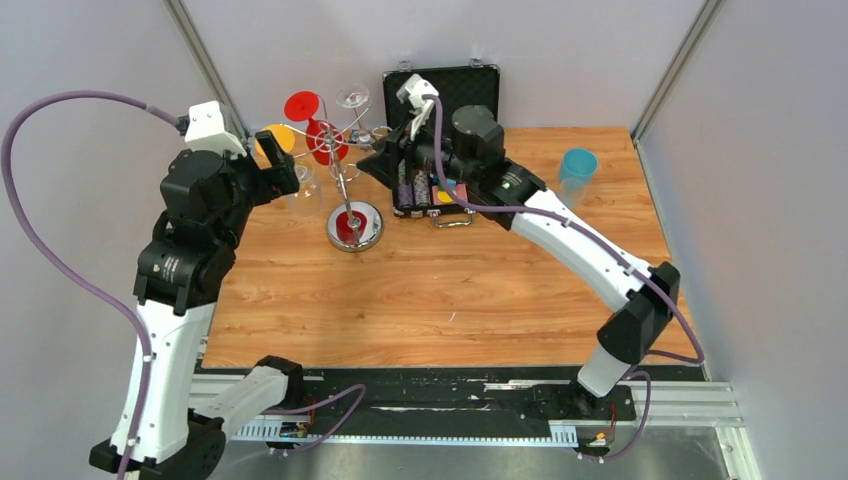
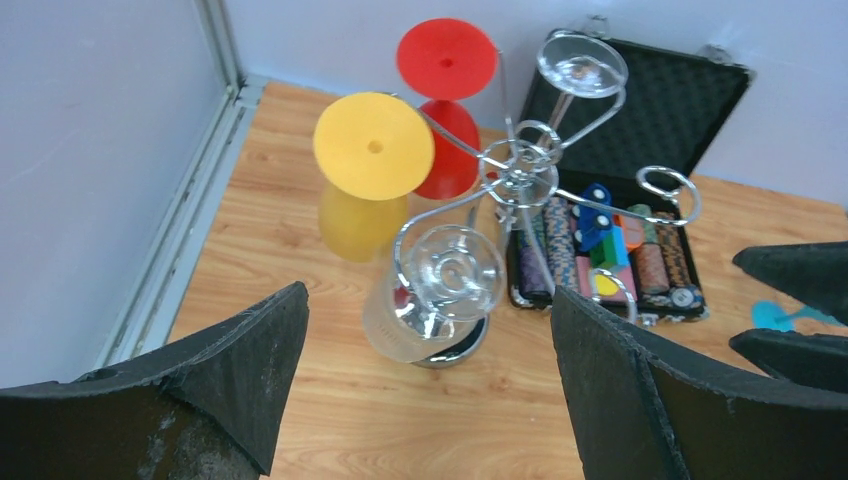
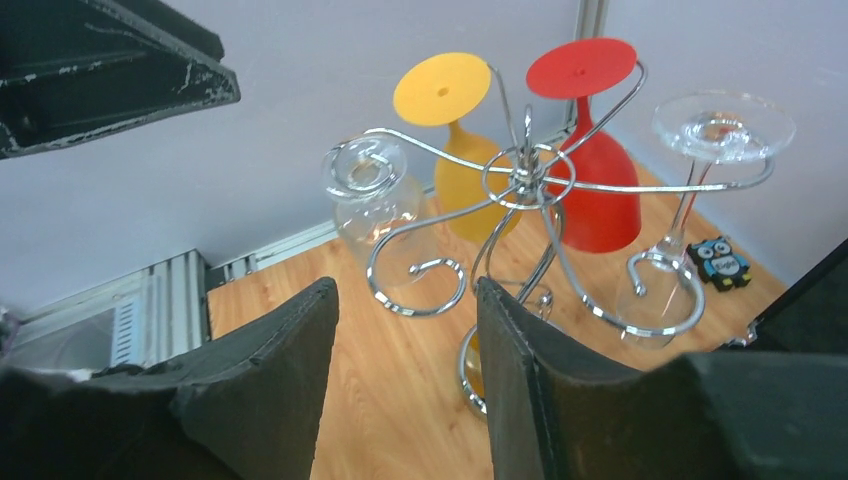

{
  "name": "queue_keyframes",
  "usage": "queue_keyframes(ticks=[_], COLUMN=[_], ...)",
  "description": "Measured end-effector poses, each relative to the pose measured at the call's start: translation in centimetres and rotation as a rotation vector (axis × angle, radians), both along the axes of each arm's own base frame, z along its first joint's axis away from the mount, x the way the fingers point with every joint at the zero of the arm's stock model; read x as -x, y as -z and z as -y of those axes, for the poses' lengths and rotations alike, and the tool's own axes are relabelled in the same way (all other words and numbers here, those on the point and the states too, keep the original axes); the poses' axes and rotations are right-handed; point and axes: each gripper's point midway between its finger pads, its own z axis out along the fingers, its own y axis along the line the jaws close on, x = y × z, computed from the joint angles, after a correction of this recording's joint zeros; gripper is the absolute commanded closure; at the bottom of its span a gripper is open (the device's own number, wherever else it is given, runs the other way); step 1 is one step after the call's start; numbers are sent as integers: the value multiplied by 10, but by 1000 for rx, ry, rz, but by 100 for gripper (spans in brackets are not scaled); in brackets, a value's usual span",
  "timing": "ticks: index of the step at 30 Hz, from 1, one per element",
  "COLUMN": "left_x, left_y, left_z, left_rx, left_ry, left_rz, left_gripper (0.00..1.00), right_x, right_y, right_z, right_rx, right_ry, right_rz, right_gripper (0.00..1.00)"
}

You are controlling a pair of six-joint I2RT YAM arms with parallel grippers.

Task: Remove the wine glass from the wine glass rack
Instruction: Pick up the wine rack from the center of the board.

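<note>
Your clear wine glass point(image 2: 440, 285) hung foot-up from a curled arm of the chrome wine glass rack point(image 2: 520, 175), near the table's point(image 1: 450, 300) back-left corner. Your left gripper point(image 2: 428, 310) gaped wide, empty, facing it. Your right gripper point(image 3: 405, 295) stood half-parted, also empty. Open wood lay in front of the rack.

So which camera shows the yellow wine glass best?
Right wrist: the yellow wine glass hangs side-on, foot, stem and bowl visible. Left wrist looks down onto its foot; top external catches only a sliver.
</note>
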Motion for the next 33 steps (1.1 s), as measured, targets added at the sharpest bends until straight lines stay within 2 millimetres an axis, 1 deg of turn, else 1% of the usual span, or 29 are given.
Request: queue_keyframes(ticks=[5, 8, 11, 15, 23, 26, 29, 33], left_x=[-8, -10, -7, 3, 35, 48, 56, 58], left_y=[21, 35, 47, 61, 76, 78, 80, 92], left_z=[-20, -28, -33, -39, -43, -45, -45, -45], left_rx=[11, 14, 14, 12, 28, 33, 37, 34], left_ry=[-47, -68, -83, -101, -114, -115, -114, -110], left_rz=[-48, -74, -97, -111, -86, -68, -52, -70], left_gripper=[2, 1, 1, 1, 0, 0, 0, 0], right_x=[-24, -37, -50, -63, -84, -88, -93, -98], right_y=[12, 18, 20, 18, 7, 10, 15, 28], right_z=[-23, -35, -47, -59, -78, -86, -94, -106], right_rx=[8, 12, 10, 2, -37, -43, -48, -41], right_ry=[0, 3, 3, 7, 16, 13, 11, 12], right_rz=[53, 76, 108, 155, 222, 228, 232, 227], right_gripper=[48, 48, 47, 46, 45, 44, 44, 45])
